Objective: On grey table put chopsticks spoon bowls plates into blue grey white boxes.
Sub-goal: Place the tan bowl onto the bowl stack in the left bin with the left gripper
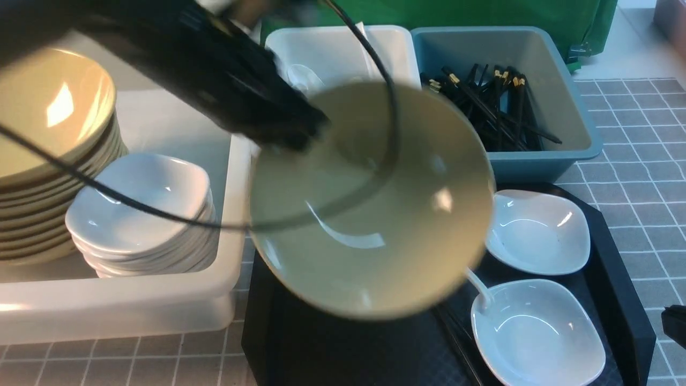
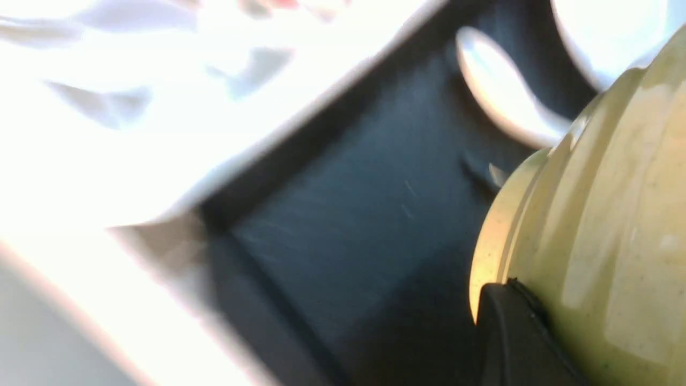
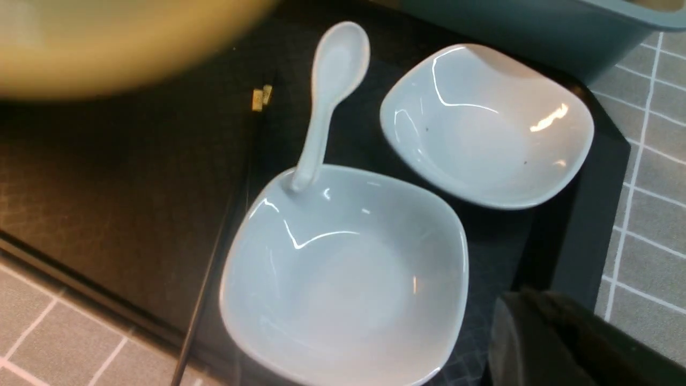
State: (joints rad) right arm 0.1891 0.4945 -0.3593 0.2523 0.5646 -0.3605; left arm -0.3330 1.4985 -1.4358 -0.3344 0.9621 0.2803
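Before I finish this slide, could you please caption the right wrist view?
The spoon rests its handle on one white plate, a second plate beside it, both on the black tray.

Robot lab bench, grey tiled table (image 1: 632,161), plastic sorting bins (image 1: 536,166), stacked dishes (image 1: 139,203)

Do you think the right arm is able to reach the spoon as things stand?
Probably yes: the spoon lies uncovered, handle on a plate rim, near the right gripper. The bowl held by the left gripper hangs close.
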